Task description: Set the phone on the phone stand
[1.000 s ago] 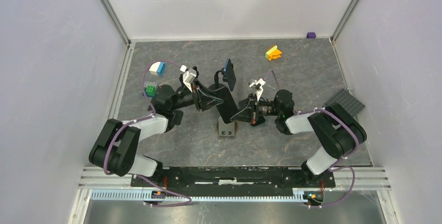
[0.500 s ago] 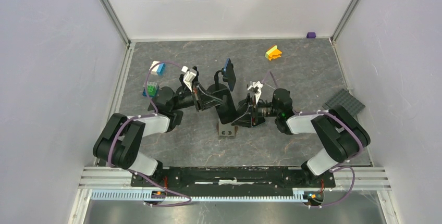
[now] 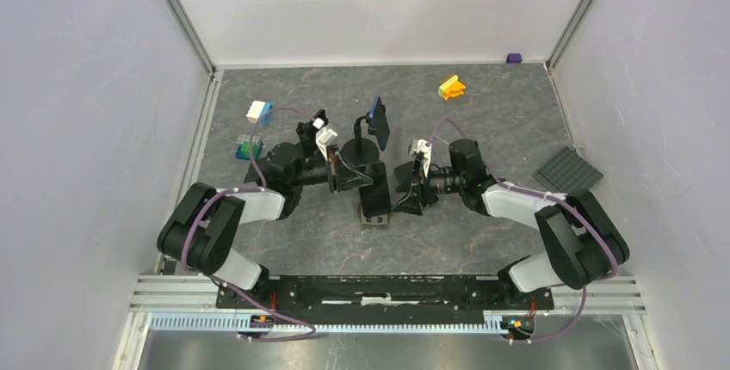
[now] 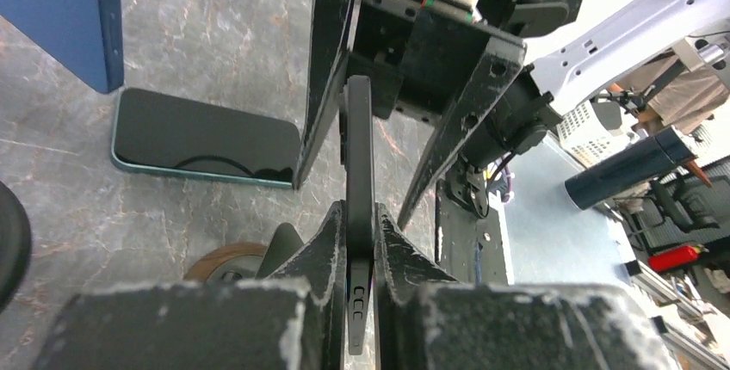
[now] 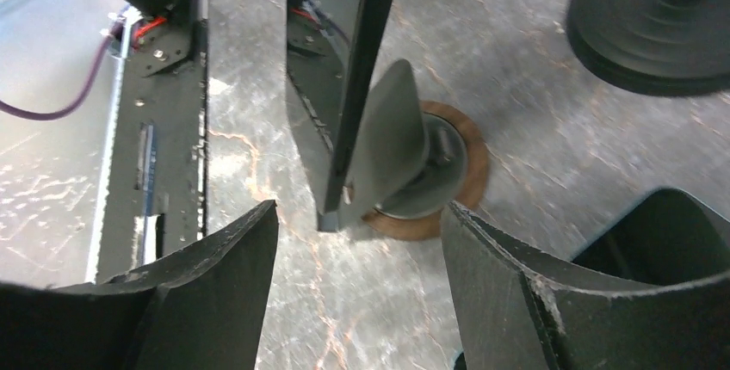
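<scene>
The phone (image 3: pixel 374 189) is a black slab held on edge over the middle of the table. My left gripper (image 3: pixel 349 176) is shut on its near end, and the left wrist view shows both fingers (image 4: pixel 331 241) pressed against the phone (image 4: pixel 359 146). The phone stand (image 3: pixel 375 218) has a grey cradle (image 5: pixel 392 146) on a brown disc. The phone's (image 5: pixel 344 69) lower edge lies against that cradle. My right gripper (image 3: pixel 405 189) is open just right of the phone. Its fingers (image 5: pixel 224 284) stand wide apart with only floor between them.
A second black stand (image 3: pixel 357 148) carries a blue phone (image 3: pixel 377 122) behind. Another phone (image 4: pixel 207 139) lies flat on the floor. Toy blocks (image 3: pixel 258 112) sit back left, a yellow-orange piece (image 3: pixel 451 87) back right, a grey studded plate (image 3: pixel 566 169) to the right.
My left gripper has shut on the phone. My right gripper has let go, opened and drawn back to the right. The phone has come down toward the stand.
</scene>
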You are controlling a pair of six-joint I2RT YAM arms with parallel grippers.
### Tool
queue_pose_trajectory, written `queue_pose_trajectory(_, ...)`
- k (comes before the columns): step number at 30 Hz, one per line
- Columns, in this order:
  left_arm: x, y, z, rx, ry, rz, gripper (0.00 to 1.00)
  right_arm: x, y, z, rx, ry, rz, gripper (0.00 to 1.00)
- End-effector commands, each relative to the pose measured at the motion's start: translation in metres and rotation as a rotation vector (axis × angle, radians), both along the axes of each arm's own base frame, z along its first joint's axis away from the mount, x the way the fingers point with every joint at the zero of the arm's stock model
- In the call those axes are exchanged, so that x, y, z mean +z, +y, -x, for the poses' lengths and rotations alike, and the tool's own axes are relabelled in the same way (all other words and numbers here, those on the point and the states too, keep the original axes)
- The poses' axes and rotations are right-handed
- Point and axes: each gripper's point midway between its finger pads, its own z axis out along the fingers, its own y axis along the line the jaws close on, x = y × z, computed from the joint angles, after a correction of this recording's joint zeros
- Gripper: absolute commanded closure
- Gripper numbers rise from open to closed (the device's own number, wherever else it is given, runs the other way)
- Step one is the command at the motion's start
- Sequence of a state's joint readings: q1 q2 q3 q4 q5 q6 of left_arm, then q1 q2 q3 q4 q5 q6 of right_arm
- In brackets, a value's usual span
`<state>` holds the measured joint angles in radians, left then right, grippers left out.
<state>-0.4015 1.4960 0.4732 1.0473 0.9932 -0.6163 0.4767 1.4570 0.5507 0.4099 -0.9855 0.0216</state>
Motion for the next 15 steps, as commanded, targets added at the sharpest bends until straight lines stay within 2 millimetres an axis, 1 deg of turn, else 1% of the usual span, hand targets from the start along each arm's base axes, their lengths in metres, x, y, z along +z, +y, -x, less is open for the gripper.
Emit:
queue_pose_trajectory(1, 0.006, -0.010, -0.002, -0.065, -0.105, 0.002, 0.98, -0.001, -0.019, -0.012, -0.025, -0.111, 0.075, 0.26)
queue_pose_trajectory(5, -0.003, -0.013, -0.001, -0.088, -0.107, -0.035, 0.98, -0.005, -0.026, -0.011, -0.021, -0.137, 0.114, 0.26)
queue_pose_trajectory(10, -0.020, -0.016, -0.003, -0.111, -0.109, -0.118, 0.98, -0.009, -0.028, -0.009, -0.009, -0.139, 0.133, 0.26)
queue_pose_trajectory(15, -0.030, -0.017, -0.003, -0.148, -0.081, -0.150, 0.98, -0.015, -0.030, -0.007, -0.004, -0.133, 0.151, 0.26)
